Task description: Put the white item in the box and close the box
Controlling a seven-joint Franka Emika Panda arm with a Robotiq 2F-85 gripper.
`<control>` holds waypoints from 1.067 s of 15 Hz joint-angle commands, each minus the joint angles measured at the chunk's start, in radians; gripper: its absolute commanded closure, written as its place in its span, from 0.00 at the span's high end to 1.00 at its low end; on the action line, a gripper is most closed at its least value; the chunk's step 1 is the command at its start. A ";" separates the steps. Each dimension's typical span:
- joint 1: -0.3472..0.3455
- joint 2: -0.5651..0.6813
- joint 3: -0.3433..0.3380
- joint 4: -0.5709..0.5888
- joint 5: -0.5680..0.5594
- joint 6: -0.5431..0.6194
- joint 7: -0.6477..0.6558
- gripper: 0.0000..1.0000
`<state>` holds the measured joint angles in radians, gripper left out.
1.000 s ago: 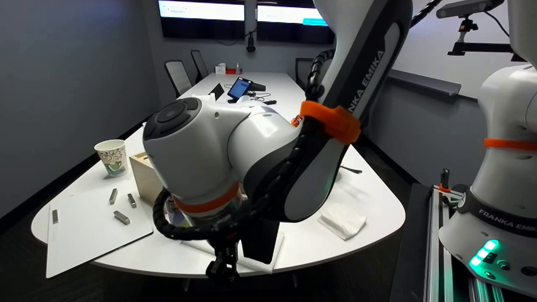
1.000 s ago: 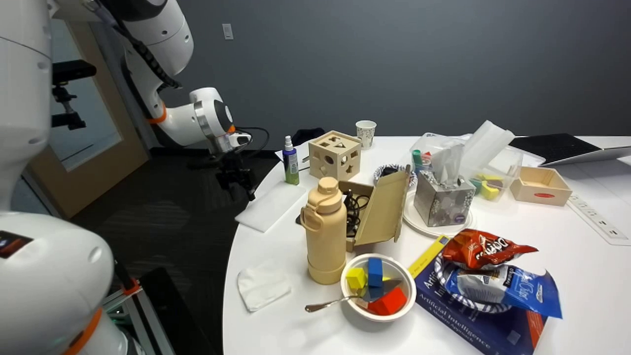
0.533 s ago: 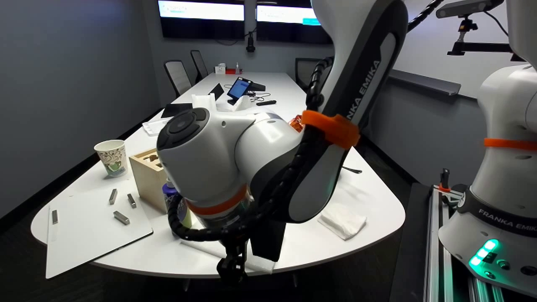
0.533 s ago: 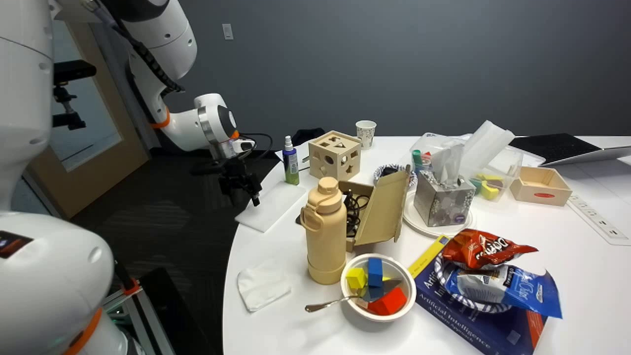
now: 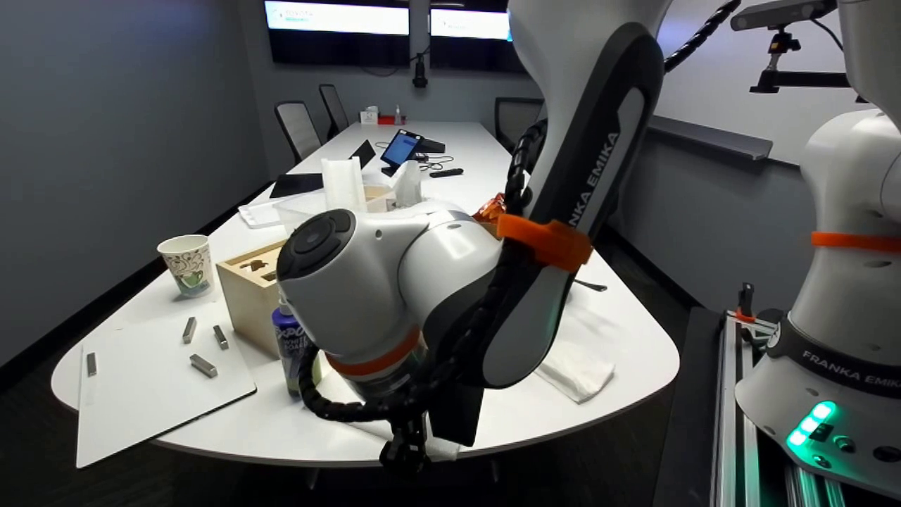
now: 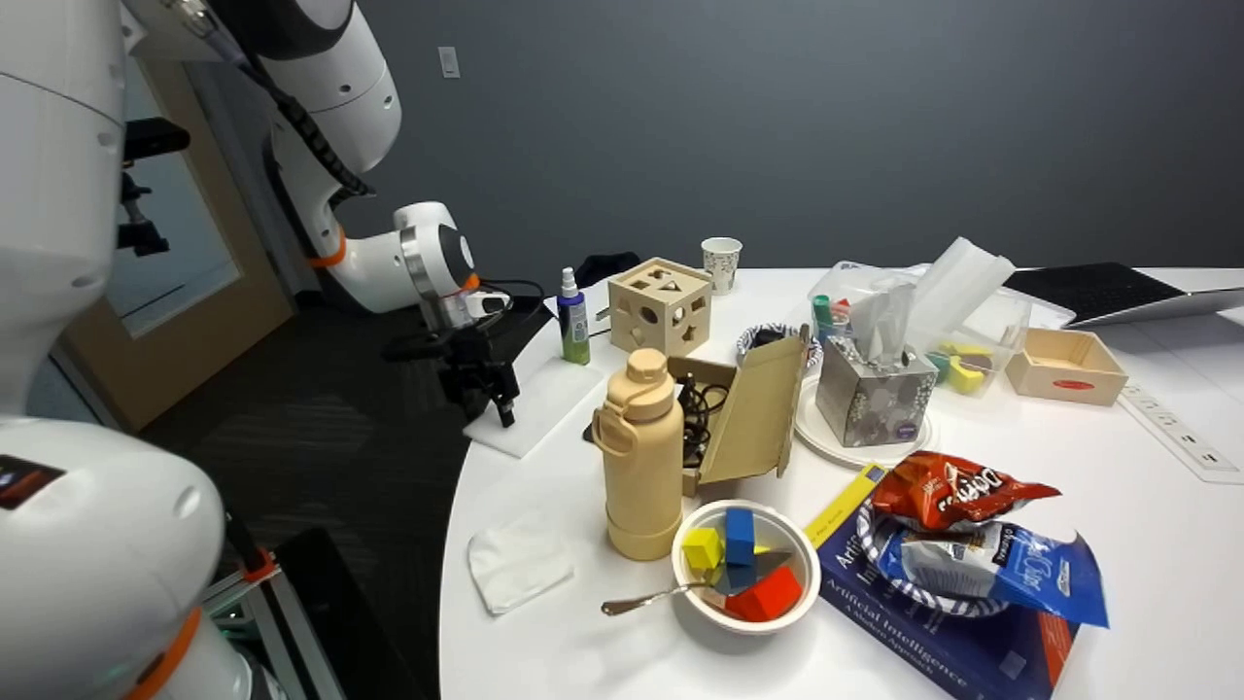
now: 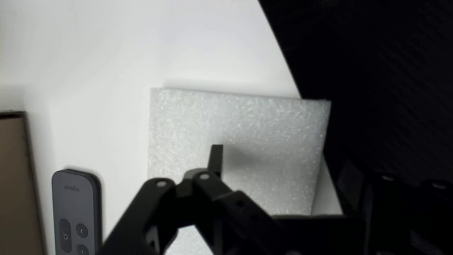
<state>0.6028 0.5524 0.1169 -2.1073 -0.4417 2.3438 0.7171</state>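
Fingers (image 7: 216,161) stand wide apart on the gripper (image 6: 491,403), one of them hanging over the white pad (image 7: 226,117) in the wrist view, with a soft shadow beside it; whether its tip touches the surface, I can't tell. Its mate is out past the pad's edge, above the floor (image 7: 361,71) (so dark there that I barely make it out). Between the two show just the pad, a sliver of the white table (image 6: 501,491) and that darkness. The pad lies flat, right at the table's rim, one corner jutting beyond it into open air.

On the pad's inner side a bare strip of tabletop runs to a dark remote (image 7: 76,212), and beyond that comes the cardboard box (image 6: 763,408), its flap raised at a slant and black cables (image 6: 700,418) inside. Close in front of it, in an exterior view, a tan flask (image 6: 643,457) stands upright, hiding part of the box. Open tabletop separates the pad from a folded napkin (image 6: 520,569).

A spray bottle (image 6: 575,331) stands at the pad's far end, a wooden cube (image 6: 661,311) behind. Farther off are a paper cup (image 6: 721,267), chairs (image 5: 297,134) and wall screens (image 5: 338,32).
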 commanded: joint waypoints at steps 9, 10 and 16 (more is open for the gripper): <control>0.001 0.015 0.024 0.022 0.047 -0.017 -0.033 0.21; 0.000 0.008 0.026 0.017 0.048 -0.014 -0.037 0.18; 0.008 -0.142 0.037 -0.049 0.049 -0.052 -0.008 0.02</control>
<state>0.6090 0.5112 0.1513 -2.0965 -0.4116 2.3166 0.7033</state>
